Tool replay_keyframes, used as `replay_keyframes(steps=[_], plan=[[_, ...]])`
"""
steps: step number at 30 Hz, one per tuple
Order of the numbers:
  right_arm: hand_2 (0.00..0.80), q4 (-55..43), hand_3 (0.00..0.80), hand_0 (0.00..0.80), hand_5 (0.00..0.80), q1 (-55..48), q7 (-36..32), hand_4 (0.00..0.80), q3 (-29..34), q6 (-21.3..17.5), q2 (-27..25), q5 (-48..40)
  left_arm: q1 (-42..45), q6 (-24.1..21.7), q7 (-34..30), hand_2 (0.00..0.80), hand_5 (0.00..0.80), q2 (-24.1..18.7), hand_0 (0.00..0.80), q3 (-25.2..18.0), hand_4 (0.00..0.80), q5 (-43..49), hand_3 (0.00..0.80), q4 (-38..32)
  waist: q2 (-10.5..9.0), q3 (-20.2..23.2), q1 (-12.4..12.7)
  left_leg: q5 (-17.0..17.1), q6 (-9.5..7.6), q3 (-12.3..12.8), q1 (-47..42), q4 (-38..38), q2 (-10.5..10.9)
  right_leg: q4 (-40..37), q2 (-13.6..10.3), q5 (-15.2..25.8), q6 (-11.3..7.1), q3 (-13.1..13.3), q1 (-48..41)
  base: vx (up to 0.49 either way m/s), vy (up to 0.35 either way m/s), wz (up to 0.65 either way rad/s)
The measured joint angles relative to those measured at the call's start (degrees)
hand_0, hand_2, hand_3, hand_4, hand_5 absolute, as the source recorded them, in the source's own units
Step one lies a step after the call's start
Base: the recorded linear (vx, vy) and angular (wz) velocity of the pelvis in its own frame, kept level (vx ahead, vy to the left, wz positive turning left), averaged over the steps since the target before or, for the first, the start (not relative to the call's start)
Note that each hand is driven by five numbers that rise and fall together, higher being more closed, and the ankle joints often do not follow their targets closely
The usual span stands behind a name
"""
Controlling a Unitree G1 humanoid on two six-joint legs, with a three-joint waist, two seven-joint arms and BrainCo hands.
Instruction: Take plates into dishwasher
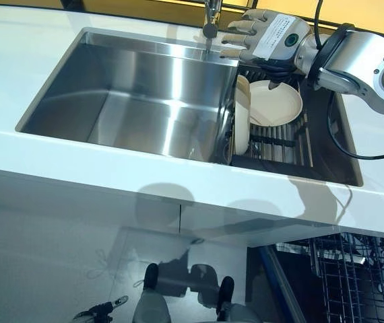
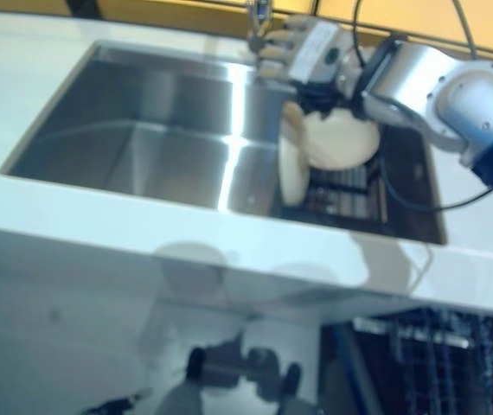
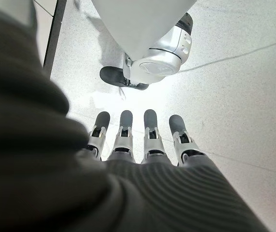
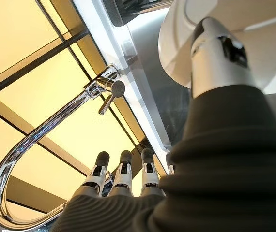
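White countertop [image 1: 30,155] with inset steel sink [image 1: 138,108], plates [image 1: 273,102] in its dark rack [image 1: 283,145].

Two cream plates [image 1: 275,103] sitting in the dark wire rack [image 1: 283,145] at the sink's right end: one round plate leaning back, face showing; a second plate [image 1: 242,114] standing on edge just beside the steel basin wall. Dishwasher basket [image 1: 357,279] lying open below the counter, lower right
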State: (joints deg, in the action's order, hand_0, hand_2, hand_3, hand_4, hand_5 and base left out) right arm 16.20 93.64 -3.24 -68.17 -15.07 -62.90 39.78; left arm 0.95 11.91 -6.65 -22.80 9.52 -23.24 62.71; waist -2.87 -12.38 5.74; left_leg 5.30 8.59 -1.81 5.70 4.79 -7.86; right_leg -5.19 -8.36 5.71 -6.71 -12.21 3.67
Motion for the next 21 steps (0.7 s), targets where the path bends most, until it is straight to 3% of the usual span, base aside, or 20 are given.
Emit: replay_keyframes(steps=[21], plan=[[0.000, -2.56, 0.000, 0.000, 0.000, -0.51, -2.50, 0.000, 0.00, -0.66, 0.47, -1.09, 0.01, -0.06, -0.05, 0.000, 0.000, 0.02, 0.000, 0.00, 0.000, 0.00, 0.000, -0.78, 0.66, -0.40, 0.00, 0.00, 0.00, 0.00, 0.01, 0.00, 0.01, 0.00, -0.02, 0.00, 0.00, 0.00, 0.02, 0.000, 0.000, 0.00]])
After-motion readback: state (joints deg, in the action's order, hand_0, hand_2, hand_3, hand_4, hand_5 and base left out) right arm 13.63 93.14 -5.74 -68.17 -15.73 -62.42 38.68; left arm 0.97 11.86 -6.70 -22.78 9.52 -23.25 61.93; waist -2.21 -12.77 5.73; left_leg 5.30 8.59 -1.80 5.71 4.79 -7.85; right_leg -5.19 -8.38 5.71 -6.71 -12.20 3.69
